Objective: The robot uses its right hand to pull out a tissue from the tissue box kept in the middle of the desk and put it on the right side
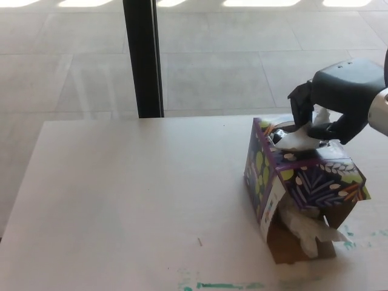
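- The left half of the pale desk (121,194) is bare apart from a small dark speck near the front; the robot's left hand does not show anywhere in the view.
- Behind the desk's far edge a black post (143,57) stands upright against the grey tiled floor, well clear of the work.
- A streak of green paint marks (224,285) lies along the desk's near edge, left of the box.
- The tissue box (300,182), purple with a leaf pattern, sits right of the desk's middle and is tilted, its near end torn open with crumpled paper (309,229) spilling out onto the desk.
- The tissue (297,140) stands up out of the slot in the box's top, its lower part not yet free of the opening.
- The right hand (330,100) comes in from the picture's right and hangs just above the box top, its fingers (301,104) curled down and pinching the upper part of the tissue against the thumb.
- Judged from this, the grasp is made but the pull is only beginning: the tissue has yet to leave the box, and carrying it over and setting it down on the right side are not yet done.
- Room to the right looks tight: only a narrow strip of desk shows between the box and the picture's right border, and where the desk's right edge lies cannot be told.
- Above the box the space is open, so an upward pull seems unobstructed, though the tilted box may lift or shift with the tissue.
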You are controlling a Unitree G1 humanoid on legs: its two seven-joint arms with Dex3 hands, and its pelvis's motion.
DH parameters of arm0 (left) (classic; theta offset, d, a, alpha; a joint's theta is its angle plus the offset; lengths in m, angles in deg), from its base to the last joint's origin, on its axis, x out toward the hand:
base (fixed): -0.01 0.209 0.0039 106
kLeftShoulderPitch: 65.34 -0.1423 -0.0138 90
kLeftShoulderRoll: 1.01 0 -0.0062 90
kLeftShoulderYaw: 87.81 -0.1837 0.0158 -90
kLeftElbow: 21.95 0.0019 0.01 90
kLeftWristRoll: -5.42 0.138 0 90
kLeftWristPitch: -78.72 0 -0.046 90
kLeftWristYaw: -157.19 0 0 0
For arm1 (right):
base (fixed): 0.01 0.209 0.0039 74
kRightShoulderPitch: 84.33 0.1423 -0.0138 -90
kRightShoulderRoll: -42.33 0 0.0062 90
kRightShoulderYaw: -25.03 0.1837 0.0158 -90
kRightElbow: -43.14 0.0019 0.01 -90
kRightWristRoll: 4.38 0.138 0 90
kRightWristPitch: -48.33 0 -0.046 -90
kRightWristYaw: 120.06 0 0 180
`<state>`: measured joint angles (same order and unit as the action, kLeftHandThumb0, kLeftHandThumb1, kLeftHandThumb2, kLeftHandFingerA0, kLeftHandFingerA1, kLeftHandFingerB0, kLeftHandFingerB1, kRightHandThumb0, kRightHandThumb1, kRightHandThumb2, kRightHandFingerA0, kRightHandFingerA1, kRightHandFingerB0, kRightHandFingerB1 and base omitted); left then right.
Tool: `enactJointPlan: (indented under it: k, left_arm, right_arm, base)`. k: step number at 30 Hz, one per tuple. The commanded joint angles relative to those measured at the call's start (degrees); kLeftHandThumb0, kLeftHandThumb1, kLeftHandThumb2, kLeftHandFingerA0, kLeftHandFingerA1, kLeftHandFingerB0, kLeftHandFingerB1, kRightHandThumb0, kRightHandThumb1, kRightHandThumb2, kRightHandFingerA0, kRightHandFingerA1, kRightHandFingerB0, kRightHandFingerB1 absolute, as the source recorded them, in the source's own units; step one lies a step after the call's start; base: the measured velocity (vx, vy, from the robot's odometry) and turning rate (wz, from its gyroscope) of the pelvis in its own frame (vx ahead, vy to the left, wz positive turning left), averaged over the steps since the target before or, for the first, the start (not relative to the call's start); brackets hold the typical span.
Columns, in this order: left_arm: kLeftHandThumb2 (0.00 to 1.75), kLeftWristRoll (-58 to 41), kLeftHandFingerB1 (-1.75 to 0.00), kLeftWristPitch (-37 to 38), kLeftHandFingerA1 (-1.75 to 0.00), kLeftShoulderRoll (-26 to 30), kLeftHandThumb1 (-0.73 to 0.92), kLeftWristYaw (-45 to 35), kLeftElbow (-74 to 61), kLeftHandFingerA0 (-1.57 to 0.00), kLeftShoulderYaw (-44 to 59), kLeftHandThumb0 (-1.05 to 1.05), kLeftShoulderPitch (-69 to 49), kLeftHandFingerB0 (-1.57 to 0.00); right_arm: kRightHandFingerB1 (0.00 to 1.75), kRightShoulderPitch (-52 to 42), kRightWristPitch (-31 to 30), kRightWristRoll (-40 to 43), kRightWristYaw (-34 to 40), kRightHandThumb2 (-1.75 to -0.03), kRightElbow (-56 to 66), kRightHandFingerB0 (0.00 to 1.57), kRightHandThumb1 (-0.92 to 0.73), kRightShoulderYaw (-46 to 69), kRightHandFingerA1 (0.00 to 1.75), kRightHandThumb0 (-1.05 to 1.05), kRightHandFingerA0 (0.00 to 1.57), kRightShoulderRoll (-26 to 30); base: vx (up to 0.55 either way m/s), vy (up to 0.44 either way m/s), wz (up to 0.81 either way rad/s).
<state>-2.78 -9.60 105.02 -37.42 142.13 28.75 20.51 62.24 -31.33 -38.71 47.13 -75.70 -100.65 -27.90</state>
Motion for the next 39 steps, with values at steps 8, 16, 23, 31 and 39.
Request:
enactJointPlan:
  k: [8,16,23,31,39]
  left_arm:
    - [0.66,-1.2,-0.46,2.8,-0.60,0.1,0.89,0.4,-0.2,-0.57,0.7,-0.69,-2.2,-0.53]
    - [0.66,-0.8,-0.47,2.9,-0.59,0.0,0.89,0.6,-0.3,-0.57,0.3,-0.69,-2.2,-0.53]
    - [0.66,-0.7,-0.48,3.0,-0.62,-0.2,0.88,0.5,-0.2,-0.57,0.2,-0.71,-2.7,-0.55]
    - [0.66,-1.0,-0.48,3.4,-0.64,-0.7,0.88,0.2,-0.2,-0.57,0.5,-0.71,-3.4,-0.53]
    - [0.65,-2.1,-0.47,2.3,-0.61,-0.9,0.87,0.1,0.2,-0.56,1.5,-0.72,-3.4,-0.55]
  right_arm:
    - [1.45,-11.3,9.7,-15.6,41.2,-0.92,-2.6,0.75,-0.37,-1.0,1.75,-0.24,0.95,0.9]
    - [1.52,-13.8,8.1,-16.9,47.0,-0.96,-3.9,0.68,-0.36,-0.9,1.75,-0.19,0.85,-0.2]
    - [1.67,-15.7,6.2,-16.7,49.7,-1.00,-3.7,0.60,-0.37,0.1,1.75,-0.22,0.86,-1.2]
    - [1.63,-14.0,7.3,-15.4,51.9,-1.04,-4.7,0.66,-0.41,2.1,1.75,-0.25,0.92,-1.4]
    - [1.69,-11.3,9.3,-13.2,53.8,-1.04,-5.7,0.62,-0.43,5.0,1.75,-0.23,0.89,-0.5]
  base:
    - [0.00,0.000,0.00]
    - [0.00,0.000,0.00]
    - [0.00,0.000,0.00]
    - [0.00,0.000,0.00]
    - [0.00,0.000,0.00]
